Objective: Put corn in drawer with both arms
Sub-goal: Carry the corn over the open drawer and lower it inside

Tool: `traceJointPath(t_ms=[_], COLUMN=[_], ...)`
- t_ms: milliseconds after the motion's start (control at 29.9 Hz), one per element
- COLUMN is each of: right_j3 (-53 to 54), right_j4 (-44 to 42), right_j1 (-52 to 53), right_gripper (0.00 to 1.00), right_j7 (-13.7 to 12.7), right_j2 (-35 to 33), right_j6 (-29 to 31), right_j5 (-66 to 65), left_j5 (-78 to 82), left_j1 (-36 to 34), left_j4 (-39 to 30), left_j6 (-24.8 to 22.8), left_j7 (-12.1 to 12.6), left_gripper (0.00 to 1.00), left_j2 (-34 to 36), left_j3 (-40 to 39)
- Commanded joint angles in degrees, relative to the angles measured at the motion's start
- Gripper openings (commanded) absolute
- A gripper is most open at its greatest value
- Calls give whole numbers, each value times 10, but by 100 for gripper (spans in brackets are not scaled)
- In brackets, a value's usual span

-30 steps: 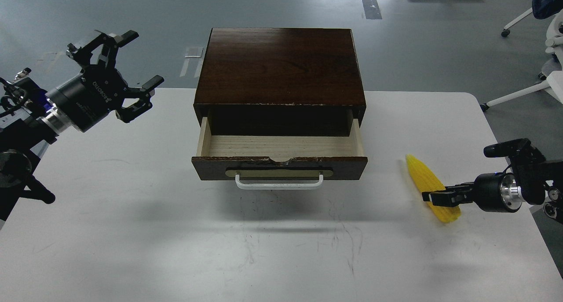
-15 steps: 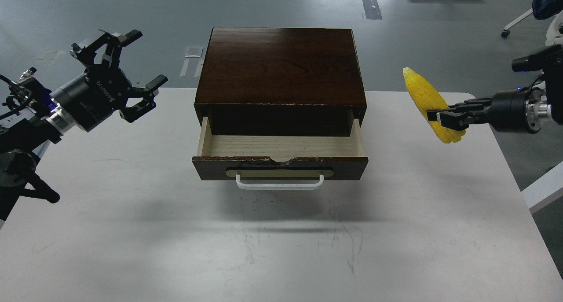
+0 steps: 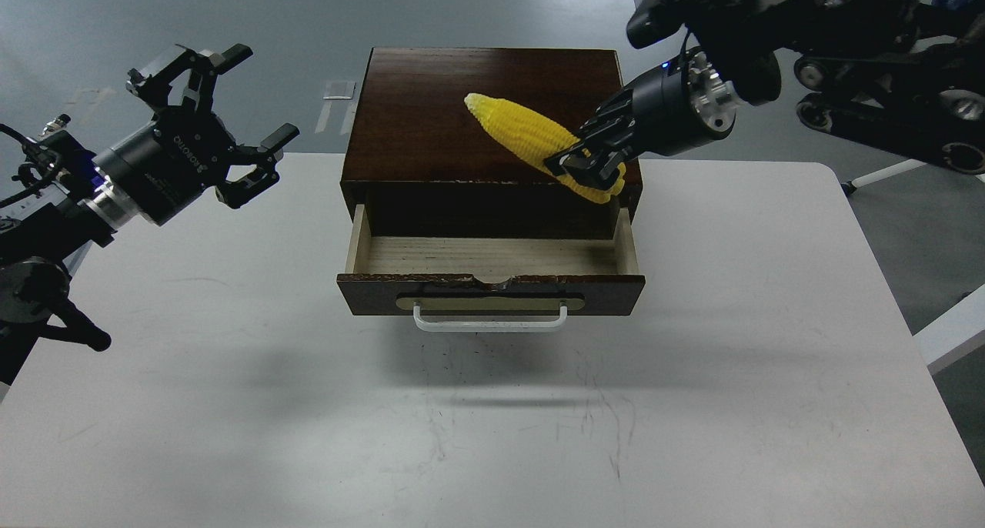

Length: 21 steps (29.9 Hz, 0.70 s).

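Left of the box (image 3: 492,112), the left gripper (image 3: 231,120) hangs in the air with its fingers spread wide and nothing between them, level with the box's top and well apart from it. The drawer (image 3: 490,282) stands pulled out of the box's front, its pale floor bare, the white handle (image 3: 490,324) facing the camera.

Over the box's right front corner, the corn (image 3: 531,139) is clamped at its thick end by the right gripper (image 3: 589,166), tip pointing back and left across the box's top. It seems to be held above the lid, not resting on it, though this view cannot settle that.

The step in hand looks like the carry to the drawer. Next the corn must come forward of the box, turn roughly crosswise, and go down into the opening before release; the left arm would likely push the drawer shut.

The drawer's rear lies in shadow under the box. The right arm is cut off at the frame's top right.
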Motion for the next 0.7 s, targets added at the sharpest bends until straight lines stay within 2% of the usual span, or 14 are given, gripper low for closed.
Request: traceJointPath(t_ms=[0, 267, 401, 468, 501, 535, 568, 669], right_j3=[-26, -69, -77, -78, -79, -79, -79, -79], right_j4=[-2, -16, -18, -19, -18, -18, -18, -19], right_j1=[1, 1, 2, 3, 3, 3, 3, 4], right_gripper=[4, 9, 14, 25, 42, 53, 54, 66], right_j7=[0, 0, 0, 0, 0, 0, 0, 0], right_j2=[47, 108, 115, 115, 115, 115, 115, 114], right_j6=[-17, -73, -75, -75, -75, -75, -75, -75], right_j5=[-1, -5, -5, -4, -4, -3, -3, -2], left_j5=[0, 0, 0, 0, 0, 0, 0, 1], left_j1=[0, 0, 0, 0, 0, 0, 0, 0], left_j4=[0, -1, -1, -1, -1, -1, -1, -2], left_j6=[0, 0, 0, 0, 0, 0, 0, 0], left_j7=[0, 0, 0, 0, 0, 0, 0, 0], left_gripper=[98, 98, 98, 98, 98, 98, 98, 98], left_j2=[0, 6, 6, 6, 6, 6, 6, 6], left_j3=[0, -3, -4, -4, -4, -4, -4, -4])
